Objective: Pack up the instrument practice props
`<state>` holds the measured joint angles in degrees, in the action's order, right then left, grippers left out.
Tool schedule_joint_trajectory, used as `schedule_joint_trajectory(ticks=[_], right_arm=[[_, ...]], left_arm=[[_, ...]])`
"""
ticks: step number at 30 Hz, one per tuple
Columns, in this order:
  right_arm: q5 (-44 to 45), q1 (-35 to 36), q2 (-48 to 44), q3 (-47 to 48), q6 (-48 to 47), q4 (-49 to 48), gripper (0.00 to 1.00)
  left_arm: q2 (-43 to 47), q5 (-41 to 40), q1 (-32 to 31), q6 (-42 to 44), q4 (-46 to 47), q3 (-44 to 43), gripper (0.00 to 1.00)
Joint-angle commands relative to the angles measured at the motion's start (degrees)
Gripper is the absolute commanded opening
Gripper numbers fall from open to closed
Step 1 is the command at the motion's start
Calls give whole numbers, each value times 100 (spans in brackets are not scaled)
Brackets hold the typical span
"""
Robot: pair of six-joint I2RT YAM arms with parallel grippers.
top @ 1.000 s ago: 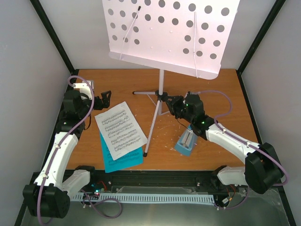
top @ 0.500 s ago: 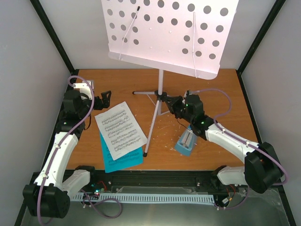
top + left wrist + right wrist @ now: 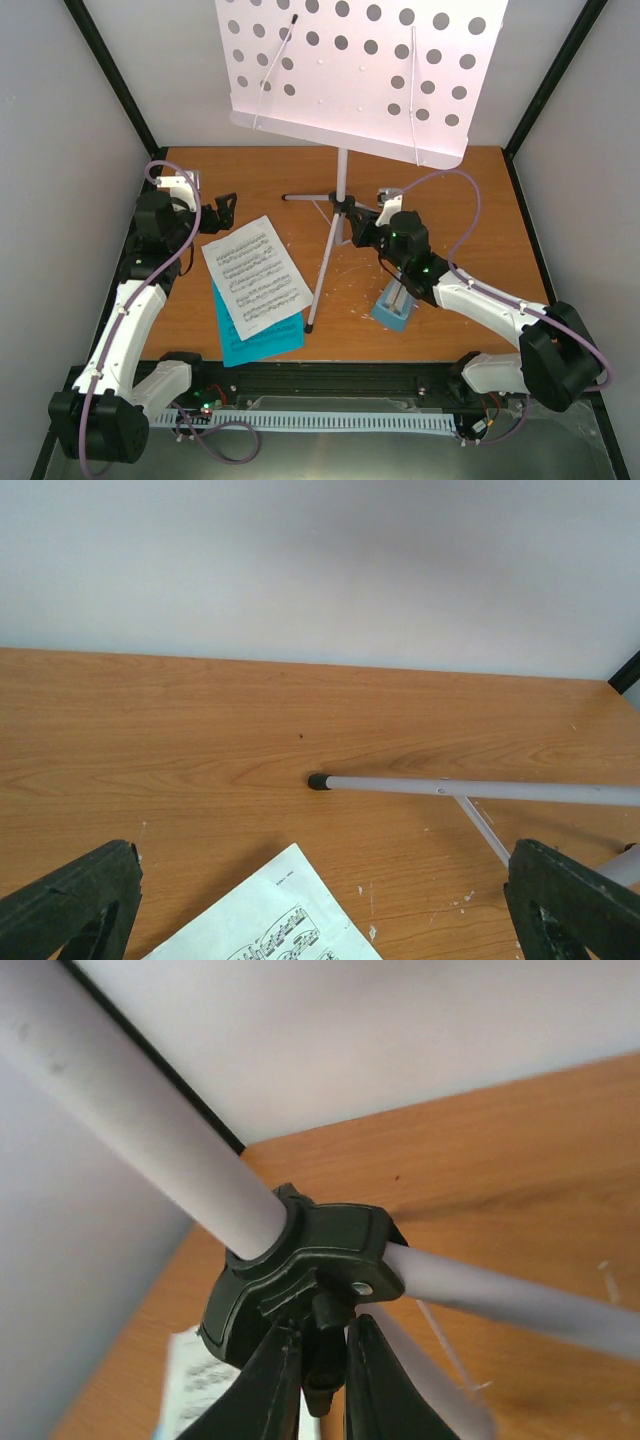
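Note:
The white perforated music stand (image 3: pixel 360 70) rises on its thin grey tripod (image 3: pixel 343 175) at the back middle of the table. My right gripper (image 3: pixel 366 229) reaches the black tripod hub (image 3: pixel 300 1260) from the right. The right gripper (image 3: pixel 322 1365) is shut on the small black knob under that hub. The light-blue metronome (image 3: pixel 397 303) lies under the right forearm. White and blue music sheets (image 3: pixel 256 275) lie front left, with a corner (image 3: pixel 270 925) in the left wrist view. My left gripper (image 3: pixel 218 213) hangs open beside them, holding nothing.
One grey tripod leg (image 3: pixel 470 790) with a black foot lies along the table ahead of the left gripper (image 3: pixel 325 910). White enclosure walls stand close on three sides. A black rail (image 3: pixel 330 375) runs along the table's near edge.
My right gripper has closed onto the knob under the tripod hub and edged slightly left. The stand has barely shifted. The left arm has not moved.

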<state>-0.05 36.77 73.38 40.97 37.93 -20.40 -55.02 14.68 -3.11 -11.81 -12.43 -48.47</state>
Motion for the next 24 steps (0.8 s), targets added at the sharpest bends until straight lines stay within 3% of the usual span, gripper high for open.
schedule_joint_trajectory(ticks=[1, 9, 14, 15, 21, 24], right_arm=[[20, 215, -58, -186, -2740, 67, 4], [241, 339, -13, -62, -5887, 306, 3], [511, 383, -46, 143, -6981, 523, 8], [515, 383, -77, 188, -7025, 570, 12], [82, 383, -677, 82, -6438, 425, 56], [4, 362, -1102, -146, -5924, 328, 67]], left_arm=[[-2, -12, -40, 127, 148, -6, 99], [9, -9, -40, 145, 162, 13, 100], [-4, -6, -40, 166, 155, 21, 99], [-14, -1, -36, 170, 160, 25, 99], [-80, -55, -40, 18, 155, -2, 99], [-195, -38, -44, -16, 148, -45, 99]])
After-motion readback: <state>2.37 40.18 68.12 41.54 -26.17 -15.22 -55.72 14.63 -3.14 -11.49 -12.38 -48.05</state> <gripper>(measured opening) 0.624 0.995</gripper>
